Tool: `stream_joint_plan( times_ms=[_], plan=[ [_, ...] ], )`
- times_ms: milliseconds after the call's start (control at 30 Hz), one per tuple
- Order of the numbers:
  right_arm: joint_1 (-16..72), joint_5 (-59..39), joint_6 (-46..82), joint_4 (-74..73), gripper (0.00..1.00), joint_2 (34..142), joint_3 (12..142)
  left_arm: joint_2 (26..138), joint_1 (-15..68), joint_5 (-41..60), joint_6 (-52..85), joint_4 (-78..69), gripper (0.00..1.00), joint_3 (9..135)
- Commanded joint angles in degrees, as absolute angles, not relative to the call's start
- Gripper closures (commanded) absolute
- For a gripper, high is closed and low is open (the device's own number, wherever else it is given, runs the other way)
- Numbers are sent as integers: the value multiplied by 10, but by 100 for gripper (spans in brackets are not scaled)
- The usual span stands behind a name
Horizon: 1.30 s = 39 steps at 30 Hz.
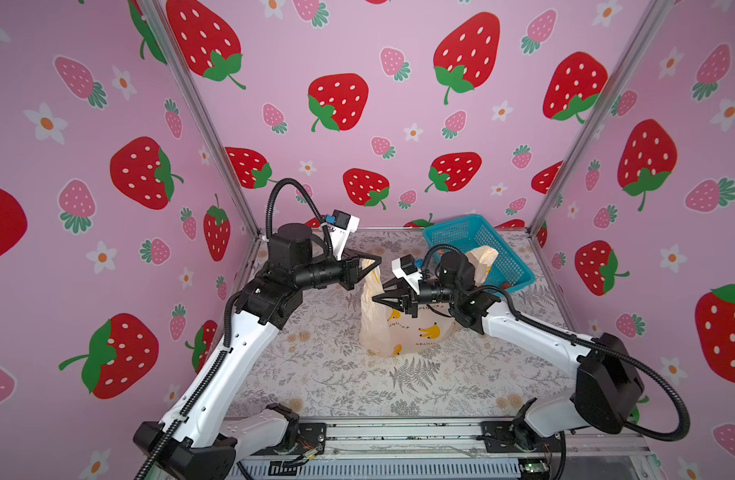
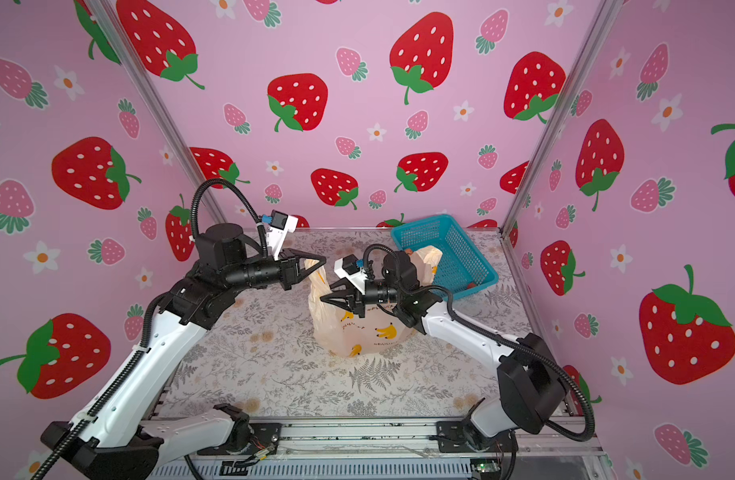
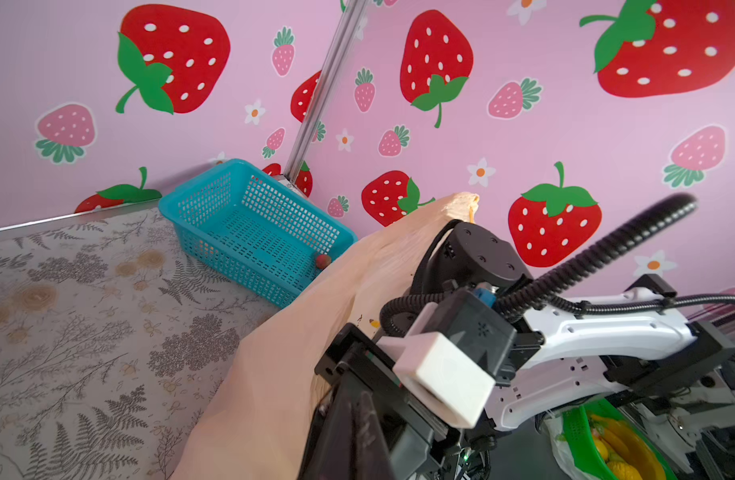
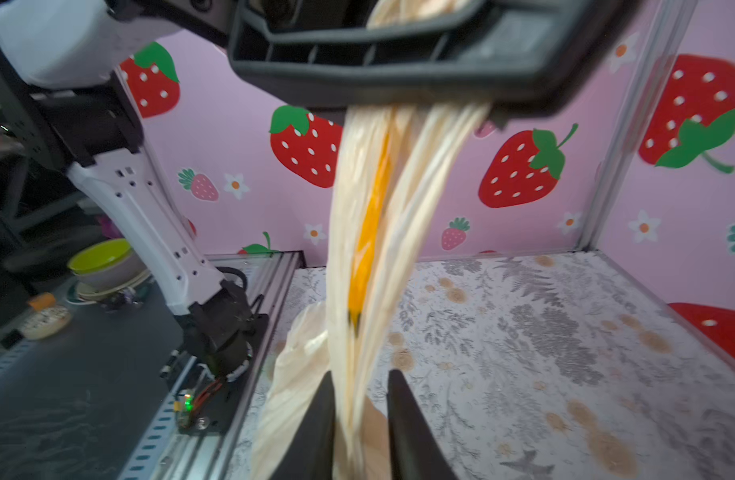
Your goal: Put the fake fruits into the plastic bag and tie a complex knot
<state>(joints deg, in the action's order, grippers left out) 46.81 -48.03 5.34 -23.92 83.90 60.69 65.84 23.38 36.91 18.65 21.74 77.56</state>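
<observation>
The plastic bag (image 1: 415,328) (image 2: 370,328) stands mid-table, peach with yellow bananas. My left gripper (image 1: 377,261) (image 2: 324,261) is shut on one handle, pulled up into a taut twisted strand (image 4: 374,216); in the left wrist view its fingers (image 3: 359,415) press together beside the bag (image 3: 282,365). My right gripper (image 1: 374,298) (image 2: 322,299) (image 4: 363,411) is just below it, open, with its fingers on either side of that strand. The other handle (image 1: 484,253) rises behind the right arm. One small red fake fruit (image 3: 323,261) (image 1: 505,285) lies in the basket corner. The bag's contents are hidden.
A blue mesh basket (image 1: 478,249) (image 2: 444,249) (image 3: 249,224) sits tilted against the back right corner. Strawberry-print walls close in three sides, and a metal rail (image 1: 399,432) runs along the front edge. Bowls (image 4: 101,257) sit on a bench outside the cell.
</observation>
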Motion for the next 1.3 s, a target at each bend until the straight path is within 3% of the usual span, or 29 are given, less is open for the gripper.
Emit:
stream_joint_plan(
  times_ms=[0,133,367,533,667,833,1067,1267],
  plan=[
    [481,-374,58,-228,60,794,595,630,238,296,239,184,100,756],
    [515,-260,85,-258,40,759,559,611,240,277,272,166,100,733],
    [572,-136,93,-307,21,730,533,607,243,277,292,164,100,730],
    [619,-41,59,-340,12,741,532,608,245,278,301,163,100,732],
    [640,1,51,-371,11,764,544,612,246,274,307,163,100,732],
    [668,88,61,-394,20,813,566,615,247,271,327,160,100,735],
    [691,243,110,-424,48,884,544,612,248,243,361,169,100,742],
    [691,274,109,-478,60,902,474,624,247,237,361,189,100,761]
  ],
)
